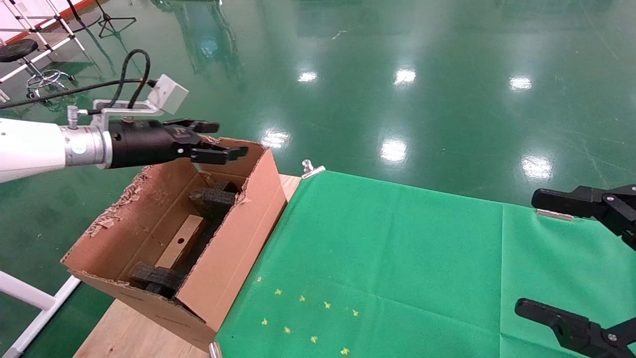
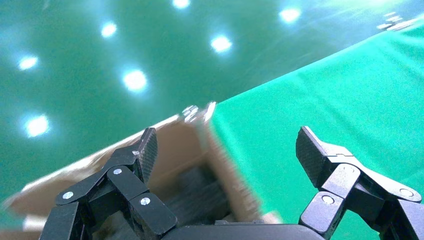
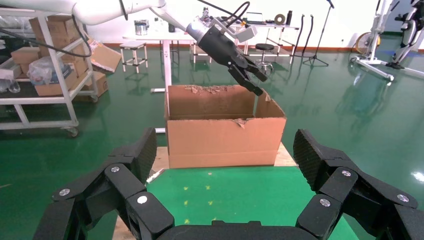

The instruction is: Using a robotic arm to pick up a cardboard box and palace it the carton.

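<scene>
The carton [image 1: 233, 258] stands on the table's left end with torn flaps up; it also shows in the right wrist view [image 3: 225, 137] and, blurred, in the left wrist view [image 2: 175, 145]. Inside it, between black foam pieces [image 1: 213, 199], lies the small brown cardboard box with a hole. My left gripper [image 1: 226, 140] on the white robotic arm [image 1: 30, 146] hovers over the carton's far end, open with nothing between its fingers [image 2: 227, 155]; the right wrist view shows it too [image 3: 261, 84]. My right gripper [image 1: 539, 253] stays open at the right edge over the cloth, empty [image 3: 227, 152].
A green cloth [image 1: 397, 258] covers most of the wooden table [image 1: 129, 328], held by metal clips [image 1: 310, 169], with small yellow star marks [image 1: 308, 318] near the front. Glossy green floor surrounds the table. A stool [image 1: 20, 49] and shelves with boxes [image 3: 45, 65] stand farther off.
</scene>
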